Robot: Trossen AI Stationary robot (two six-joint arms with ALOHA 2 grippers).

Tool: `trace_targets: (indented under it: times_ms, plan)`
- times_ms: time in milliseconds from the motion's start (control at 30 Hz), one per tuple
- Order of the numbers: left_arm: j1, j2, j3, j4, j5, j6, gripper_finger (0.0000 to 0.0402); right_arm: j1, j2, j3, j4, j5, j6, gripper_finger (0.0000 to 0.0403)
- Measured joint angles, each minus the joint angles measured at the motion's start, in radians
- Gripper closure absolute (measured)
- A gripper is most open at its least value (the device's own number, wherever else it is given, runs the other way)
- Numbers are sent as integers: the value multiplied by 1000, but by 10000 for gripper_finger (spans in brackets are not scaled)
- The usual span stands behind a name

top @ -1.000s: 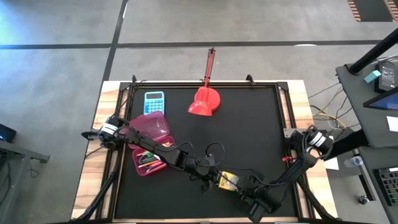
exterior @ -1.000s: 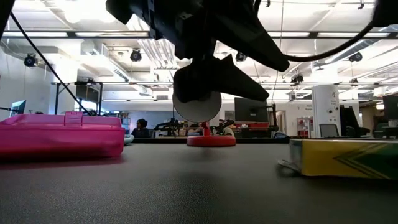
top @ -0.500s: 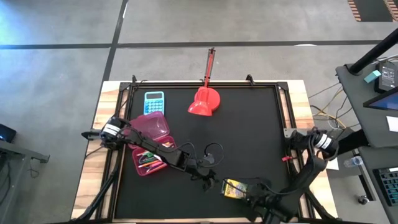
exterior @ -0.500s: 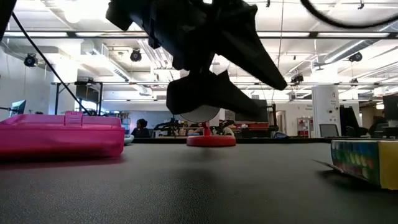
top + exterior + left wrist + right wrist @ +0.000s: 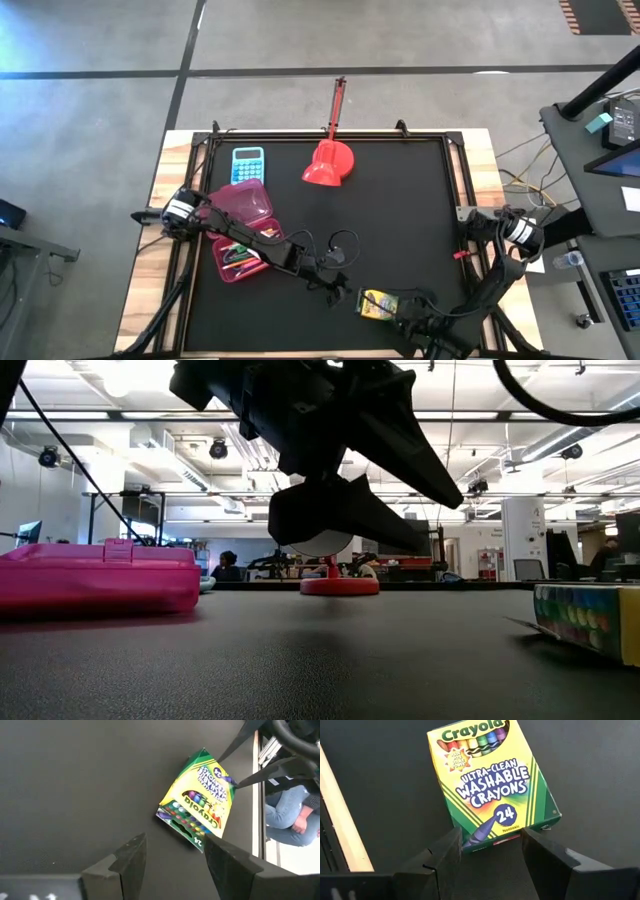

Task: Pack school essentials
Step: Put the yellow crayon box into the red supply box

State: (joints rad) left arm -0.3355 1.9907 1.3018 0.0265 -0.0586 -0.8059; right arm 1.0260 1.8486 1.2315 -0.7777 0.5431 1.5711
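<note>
Pink plastic pencil case (image 5: pixel 240 232): lies open on the left of the black tabletop (image 5: pixel 400 210), pens inside.
Left end effector (image 5: pixel 342 293): open, empty, hovering just left of the crayon box.
Green-and-yellow cardboard crayon box (image 5: pixel 376 302): flat on the tabletop near the front edge, long axis running roughly left-right, slightly skewed.
Right end effector (image 5: pixel 425 322): open, empty, just right of the crayon box, fingers (image 5: pixel 440 852) flanking its bottom end.

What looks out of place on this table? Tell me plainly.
The crayon box lies alone and askew near the table's front edge, far from the open pink case that holds the pens. The red desk lamp has its arm sticking up near the table's far edge.
</note>
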Motion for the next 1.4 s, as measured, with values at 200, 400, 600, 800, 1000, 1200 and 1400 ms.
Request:
trace_targets:
  times_ms: [200,400,600,800,1000,1200,1400]
  plan:
    - [0,1,0,0,0,-71,221,15,19,-8,0,9,18,207]
    - [0,3,0,-2,-4,-130,221,39,19,-13,-35,-20,39,207]
    - [0,3,0,41,-30,-159,221,46,25,-26,-38,-63,63,207]
    - [0,3,0,135,-33,-157,221,43,26,-29,-35,-43,50,207]
    - [-1,4,0,152,-31,-157,221,43,25,-33,-34,-35,49,207]
    - [-10,4,0,171,59,-47,221,43,25,-34,-35,-31,51,207]
    - [-18,4,0,158,60,82,221,44,-18,-30,-40,-29,52,207]
